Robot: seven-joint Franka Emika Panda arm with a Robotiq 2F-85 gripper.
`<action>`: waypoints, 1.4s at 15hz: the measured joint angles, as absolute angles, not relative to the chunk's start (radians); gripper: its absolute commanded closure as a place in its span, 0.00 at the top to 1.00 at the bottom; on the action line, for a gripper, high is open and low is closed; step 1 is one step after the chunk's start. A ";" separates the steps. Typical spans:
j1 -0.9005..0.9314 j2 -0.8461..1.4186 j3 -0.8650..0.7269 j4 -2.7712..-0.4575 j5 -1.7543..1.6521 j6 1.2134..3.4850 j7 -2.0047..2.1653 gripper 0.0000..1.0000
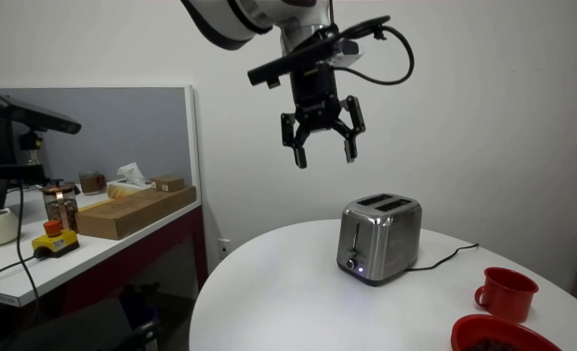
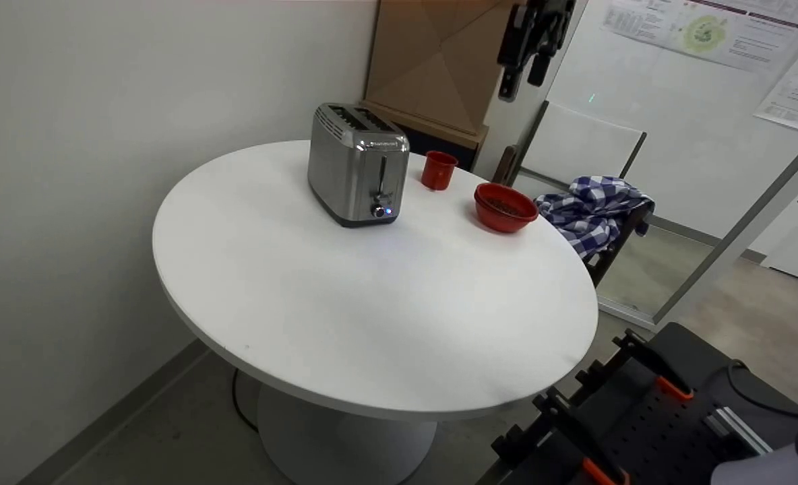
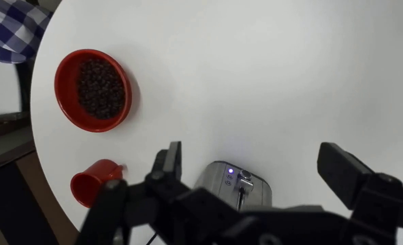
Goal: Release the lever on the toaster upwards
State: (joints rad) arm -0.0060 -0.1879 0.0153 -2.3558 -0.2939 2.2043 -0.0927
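Lever (image 3: 245, 185) is seen well below fingers (image 1: 351, 150), at low end of upright slot (image 1: 356, 235) on toaster (image 1: 401, 243); in wrist view, lever is framed between them. Fingers are spread wide, nothing held. Descent, then push upward along slot's vertical axis, judged needed. Counted on counter (image 2: 372, 303): one toaster, one lever, one knob (image 3: 245, 174), one red mug (image 2: 438, 170), one red bowl (image 3: 68, 85).

My rounded white robot arm (image 1: 215, 19): black bands (image 1: 246, 18).
My slim black cable (image 1: 413, 61): wide loop.
My matte-black two-fingered gripper (image 1: 325, 155): angular hinged links (image 1: 341, 127), round screw heads (image 3: 157, 175), pale lettering (image 1: 313, 107) I can't read.
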 measured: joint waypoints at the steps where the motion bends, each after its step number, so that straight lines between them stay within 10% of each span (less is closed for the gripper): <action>1: -0.019 -0.160 0.012 -2.370 -0.317 2.265 -0.062 1.00; 21: -0.037 0.355 -0.115 -2.292 -1.122 2.877 0.827 1.00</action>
